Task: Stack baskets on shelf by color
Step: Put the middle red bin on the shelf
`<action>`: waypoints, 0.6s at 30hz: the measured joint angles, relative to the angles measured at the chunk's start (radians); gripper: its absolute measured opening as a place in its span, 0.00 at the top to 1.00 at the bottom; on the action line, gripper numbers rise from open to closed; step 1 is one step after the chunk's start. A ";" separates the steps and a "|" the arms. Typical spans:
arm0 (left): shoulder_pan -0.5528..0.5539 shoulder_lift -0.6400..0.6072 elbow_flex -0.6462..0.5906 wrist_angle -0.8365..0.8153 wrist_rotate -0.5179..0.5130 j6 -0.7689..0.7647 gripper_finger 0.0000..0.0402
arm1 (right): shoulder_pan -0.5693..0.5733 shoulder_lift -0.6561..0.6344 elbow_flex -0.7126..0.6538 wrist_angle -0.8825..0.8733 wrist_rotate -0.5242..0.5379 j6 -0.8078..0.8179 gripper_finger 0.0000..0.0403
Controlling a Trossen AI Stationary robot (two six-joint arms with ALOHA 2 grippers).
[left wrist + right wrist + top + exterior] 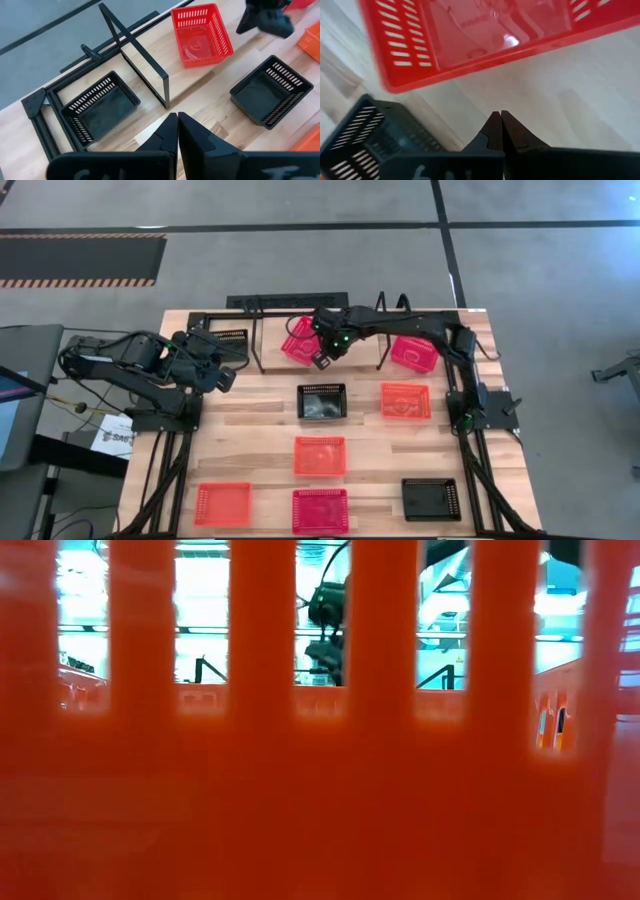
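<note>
Left gripper (228, 379) parked over desk's (260, 430) left rear, jaws together, beside black basket (230, 340) left of shelf (270, 330). Right gripper (320, 361) just beside tilted red basket (298, 340) on shelf, jaws together, holding nothing. Another red basket (413, 353) farther right. Remaining baskets scattered over desk.

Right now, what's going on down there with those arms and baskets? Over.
Both tools shut, empty. Right tool beside a red basket on the shelf; left tool waits near a black basket. Nothing stacked.
</note>
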 joint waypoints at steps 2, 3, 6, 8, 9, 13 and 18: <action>0.000 0.000 0.000 0.000 0.000 0.000 1.00 | 0.004 0.017 0.002 -0.004 -0.005 -0.006 1.00; 0.000 0.000 0.000 0.000 0.000 0.000 1.00 | 0.005 0.020 0.002 0.001 -0.007 -0.008 1.00; 0.000 0.000 0.000 0.000 0.001 0.001 1.00 | 0.004 0.020 0.003 -0.003 -0.011 -0.030 1.00; 0.000 0.000 0.000 0.000 0.003 0.001 1.00 | -0.004 0.020 0.003 -0.003 -0.010 -0.038 1.00; 0.000 0.000 0.000 0.000 0.004 0.001 1.00 | -0.010 0.020 0.003 -0.002 -0.010 -0.040 1.00; 0.000 0.000 0.000 0.004 0.010 0.001 1.00 | -0.038 0.018 0.003 -0.006 -0.010 -0.054 1.00; 0.000 0.000 0.000 0.004 0.010 0.001 1.00 | -0.064 0.018 0.003 0.013 -0.009 -0.056 1.00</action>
